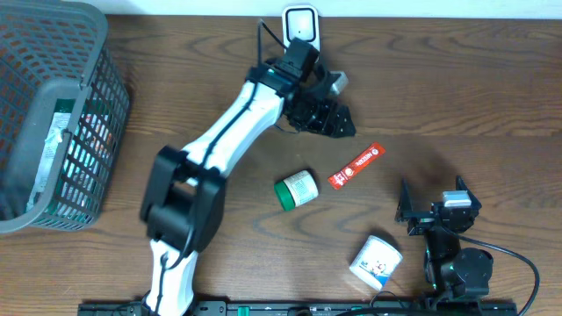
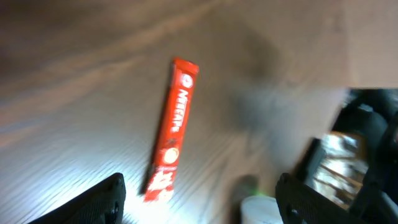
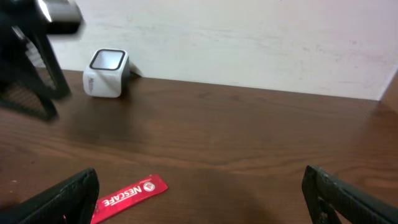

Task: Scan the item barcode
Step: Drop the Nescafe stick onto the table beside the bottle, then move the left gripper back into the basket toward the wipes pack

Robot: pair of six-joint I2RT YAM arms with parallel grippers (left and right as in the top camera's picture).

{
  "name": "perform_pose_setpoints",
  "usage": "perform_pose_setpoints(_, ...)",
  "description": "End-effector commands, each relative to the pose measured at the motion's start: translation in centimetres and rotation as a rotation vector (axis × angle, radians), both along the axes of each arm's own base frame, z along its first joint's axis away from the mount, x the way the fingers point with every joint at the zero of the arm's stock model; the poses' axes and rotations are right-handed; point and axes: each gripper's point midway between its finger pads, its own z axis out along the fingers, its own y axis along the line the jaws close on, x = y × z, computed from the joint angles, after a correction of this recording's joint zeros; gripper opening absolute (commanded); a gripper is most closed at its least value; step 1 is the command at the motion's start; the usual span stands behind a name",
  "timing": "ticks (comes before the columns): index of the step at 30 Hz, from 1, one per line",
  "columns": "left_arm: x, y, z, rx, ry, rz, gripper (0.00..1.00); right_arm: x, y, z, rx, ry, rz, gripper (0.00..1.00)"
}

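Overhead view: your left arm rises nearest the lens, stretching from the near table edge toward the far side. The left gripper (image 1: 336,121) sits at its end with its jaws spread and nothing between them. Just behind it stands the white scanner (image 1: 300,25). The red sachet (image 1: 356,165), the item to scan, lies flat on the table (image 1: 474,88) just ahead of those jaws, not touching them. A green-lidded jar (image 1: 296,188) lies beside the sachet, and a white tub (image 1: 377,262) sits nearer the right gripper (image 1: 406,211). A grey basket (image 1: 53,114) stands well apart at the far left.

Left wrist view: the fingers (image 2: 102,199) frame the bottom edge, wide apart. The sachet (image 2: 171,130) lies on the wood ahead of them, its near end just inside the gap and closer to the left-hand finger. The picture is blurred.

Right wrist view: the fingers (image 3: 62,199) are spread wide and hold nothing. The sachet (image 3: 127,193) lies close ahead, toward the left-hand finger. The scanner (image 3: 107,73) stands far ahead by the wall.
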Motion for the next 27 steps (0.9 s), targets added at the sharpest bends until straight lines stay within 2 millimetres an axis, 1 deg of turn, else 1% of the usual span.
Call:
perform_pose_setpoints(1,2.4,4.1,7.7,0.126,-0.292,0.145,0.77,0.0,0.0,0.0,0.011,0.000,-0.002,0.99)
perform_pose_setpoints(4,3.5,8.9,12.8,0.257,-0.451,0.283,0.77,0.0,0.0,0.0,0.011,0.000,-0.002,0.99)
perform_pose_setpoints(7,4.1,15.4,18.3,0.372,-0.566,0.464,0.77,0.0,0.0,0.0,0.011,0.000,-0.002,0.99)
perform_pose_setpoints(8,4.1,17.8,20.0,0.401,-0.589,0.533,0.77,0.0,0.0,0.0,0.011,0.000,-0.002,0.99)
perform_pose_setpoints(9,4.0,20.7,21.8,0.428,-0.609,0.618,0.77,0.0,0.0,0.0,0.011,0.000,-0.002,0.99)
perform_pose_setpoints(10,3.9,23.3,23.1,0.449,-0.622,0.695,0.77,0.0,0.0,0.0,0.011,0.000,-0.002,0.99)
perform_pose_setpoints(12,3.4,28.3,25.2,0.478,-0.634,0.838,0.77,0.0,0.0,0.0,0.011,0.000,-0.002,0.99)
perform_pose_setpoints(14,2.7,33.2,26.4,0.499,-0.623,0.972,0.77,0.0,0.0,0.0,0.011,0.000,-0.002,0.99)
perform_pose_setpoints(15,2.1,35.7,26.7,0.513,-0.608,1.043,0.77,0.0,0.0,0.0,0.011,0.000,-0.002,0.99)
perform_pose_setpoints(16,1.5,38.5,26.6,0.531,-0.577,1.127,0.77,0.0,0.0,0.0,0.011,0.000,-0.002,0.99)
perform_pose_setpoints(17,0.8,40.8,26.5,0.548,-0.548,1.194,0.77,0.0,0.0,0.0,0.011,0.000,-0.002,0.99)
perform_pose_setpoints(19,-0.4,45.2,25.7,0.597,-0.486,1.302,0.77,0.0,0.0,0.0,0.011,0.000,-0.002,0.99)
perform_pose_setpoints(21,-1.7,49.0,24.3,0.634,-0.404,1.407,0.77,0.0,0.0,0.0,0.011,0.000,-0.002,0.99)
perform_pose_setpoints(23,-2.9,52.2,22.3,0.663,-0.299,1.499,0.78,0.0,0.0,0.0,0.011,0.000,-0.002,0.99)
perform_pose_setpoints(24,-3.4,53.4,21.2,0.681,-0.251,1.520,0.78,0.0,0.0,0.0,0.011,0.000,-0.002,0.99)
perform_pose_setpoints(27,-4.3,56.0,17.4,0.728,-0.105,1.545,0.78,0.0,0.0,0.0,0.011,0.000,-0.002,0.99)
